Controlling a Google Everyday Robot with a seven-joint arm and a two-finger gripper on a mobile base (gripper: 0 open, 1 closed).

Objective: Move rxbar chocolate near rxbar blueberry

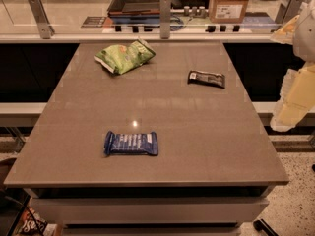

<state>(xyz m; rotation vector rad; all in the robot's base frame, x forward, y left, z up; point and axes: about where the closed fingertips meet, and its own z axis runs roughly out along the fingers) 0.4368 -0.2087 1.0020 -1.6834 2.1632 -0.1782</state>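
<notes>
Seeing the hand (290, 107) off the worktop (206, 146), far right of the blue bar (131, 143); it's open. Black bar (206, 78) lies well back-right of the blue bar. Risk: flat glossy wrapper, I may shove it overboard.

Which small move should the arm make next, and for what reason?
Probably swing the claw, now beyond the right edge of the table, left and over the rxbar chocolate. That bar lies untouched at the far right, well apart from the rxbar blueberry near the front.
</notes>
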